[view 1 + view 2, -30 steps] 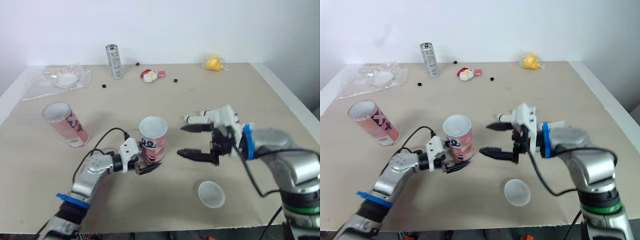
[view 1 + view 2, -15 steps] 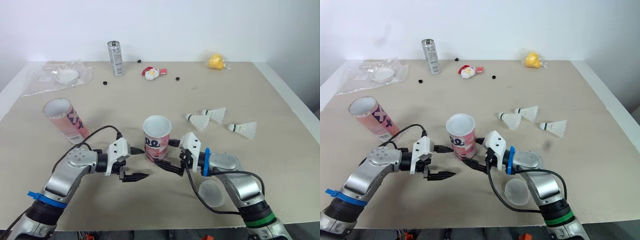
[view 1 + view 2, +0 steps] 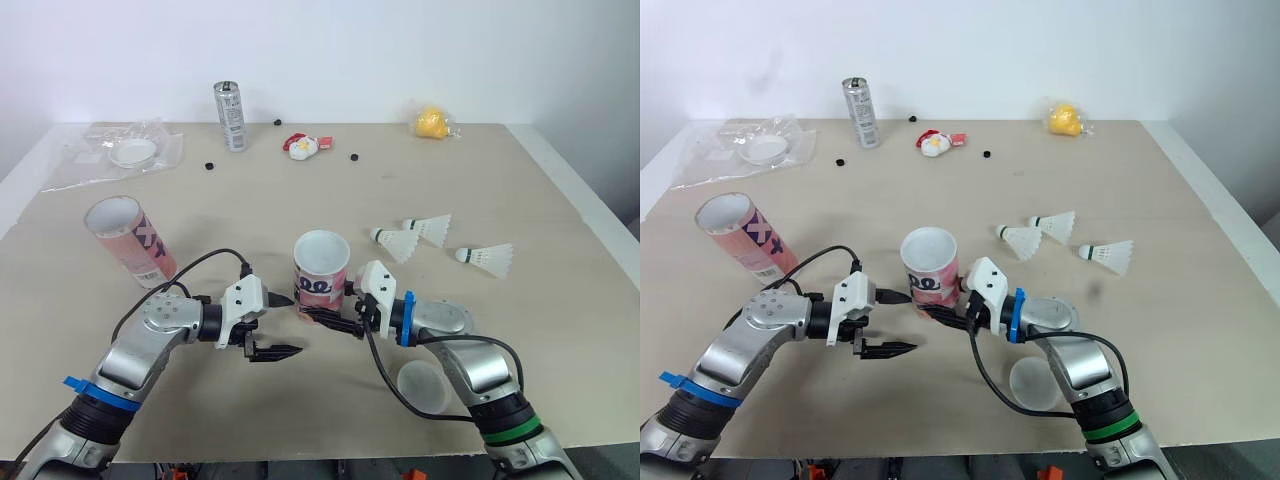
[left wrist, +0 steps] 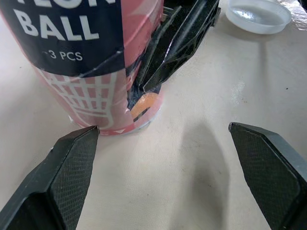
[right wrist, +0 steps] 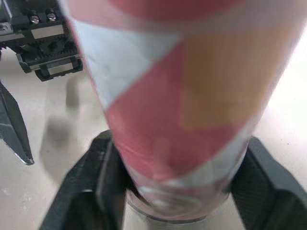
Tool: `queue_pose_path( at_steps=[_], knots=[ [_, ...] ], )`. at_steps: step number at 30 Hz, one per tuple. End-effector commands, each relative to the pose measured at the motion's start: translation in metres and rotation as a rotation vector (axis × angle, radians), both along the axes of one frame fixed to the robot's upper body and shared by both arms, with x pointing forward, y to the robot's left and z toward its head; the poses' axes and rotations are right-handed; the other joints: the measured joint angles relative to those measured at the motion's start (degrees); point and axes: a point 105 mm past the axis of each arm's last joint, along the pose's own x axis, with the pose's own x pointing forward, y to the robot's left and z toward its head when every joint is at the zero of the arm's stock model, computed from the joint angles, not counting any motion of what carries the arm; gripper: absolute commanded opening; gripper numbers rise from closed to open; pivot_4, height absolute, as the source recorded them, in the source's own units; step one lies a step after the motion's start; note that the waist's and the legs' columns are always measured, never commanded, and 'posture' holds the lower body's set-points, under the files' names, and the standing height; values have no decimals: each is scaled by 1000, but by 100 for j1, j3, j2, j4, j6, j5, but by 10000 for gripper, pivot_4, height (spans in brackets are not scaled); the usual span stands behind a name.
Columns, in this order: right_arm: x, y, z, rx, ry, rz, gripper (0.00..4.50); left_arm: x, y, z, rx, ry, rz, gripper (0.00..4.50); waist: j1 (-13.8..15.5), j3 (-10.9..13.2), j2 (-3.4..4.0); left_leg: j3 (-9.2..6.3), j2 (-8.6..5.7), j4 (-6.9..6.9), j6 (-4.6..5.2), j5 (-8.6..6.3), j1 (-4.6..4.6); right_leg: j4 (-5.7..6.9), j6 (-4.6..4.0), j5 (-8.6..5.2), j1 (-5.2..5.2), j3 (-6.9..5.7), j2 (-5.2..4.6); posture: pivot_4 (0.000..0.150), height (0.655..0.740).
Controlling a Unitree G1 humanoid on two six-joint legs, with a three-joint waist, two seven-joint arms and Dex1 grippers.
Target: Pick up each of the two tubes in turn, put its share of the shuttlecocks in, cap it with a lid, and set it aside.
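Note:
An open-topped pink tube (image 3: 321, 272) stands upright at the table's middle. My right gripper (image 3: 323, 313) is shut on its base; in the right wrist view its fingers (image 5: 98, 184) press both sides of the tube (image 5: 172, 96). My left gripper (image 3: 279, 325) hangs open just left of the tube, touching nothing, and its wrist view shows the tube (image 4: 81, 67) ahead. A second pink tube (image 3: 130, 241) stands upright at the left. Three white shuttlecocks (image 3: 398, 241) (image 3: 431, 228) (image 3: 488, 258) lie to the right. A clear lid (image 3: 422, 386) rests near the front edge.
At the back left a plastic bag holds another lid (image 3: 132, 152). A silver can (image 3: 230, 117), a small red-and-white toy (image 3: 301, 147) and a yellow object (image 3: 430, 124) sit along the back. The table's edge runs close on the right.
My left gripper stayed open near the upright tube's base and shifted only a little. My right gripper came down from near the shuttlecocks and shut on the tube's base.

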Motion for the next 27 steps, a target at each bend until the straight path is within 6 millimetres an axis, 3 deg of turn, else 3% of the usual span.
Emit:
queue_pose_path(
  at_steps=[1, 6, 9, 15, 20, 22, 27],
  knots=[
    [-8, -1, 16, 42, -33, 28, 28796, 6, 4, 30, -36, -82, 28, 45000, 1, 0, 0, -2, 0, 2, 0, 0, -2, 1, 0, 0, 0, -2, 0, 1500, 7400],
    [-14, -36, 49, 189, -28, -106, 28796, 17, 1, 97, -204, -199, 104, 45000, 79, 6, -3, -39, -1, 21, 0, 0, -33, 3, -1, -1, -2, -42, -4, 1500, 7400],
    [-12, -65, 68, 256, -71, -261, 28796, 15, -19, 118, -282, -230, 81, 45000, 111, 5, -2, -47, -15, 29, 0, 0, -33, 3, 4, 2, 7, -47, -15, 1500, 7400],
    [-13, -172, 101, 333, -225, -769, 28796, 25, -84, 119, -359, -238, 38, 45000, 211, 5, -3, -57, -56, 42, -1, 2, -38, 4, 10, 8, 23, -56, -50, 1500, 7400],
    [-24, -245, 99, 390, -322, -1170, 28796, 25, -137, 124, -443, -211, -82, 45000, 163, 4, -1, -49, -57, 39, -1, 2, -35, 3, 9, 12, 20, -45, -47, 1500, 7400],
    [-29, -265, 92, 390, -343, -1279, 28796, 21, -156, 122, -448, -205, -146, 45000, 157, -1, 8, -47, -58, 40, 0, 2, -34, 3, 9, 13, 21, -44, -47, 1500, 7400],
    [-39, -301, 76, 369, -345, -1494, 28796, 16, -178, 126, -471, -204, -230, 45000, 122, -8, 50, -37, -60, 35, 3, 4, -26, 4, 12, 13, 19, -29, -45, 1500, 7400]
  ],
)
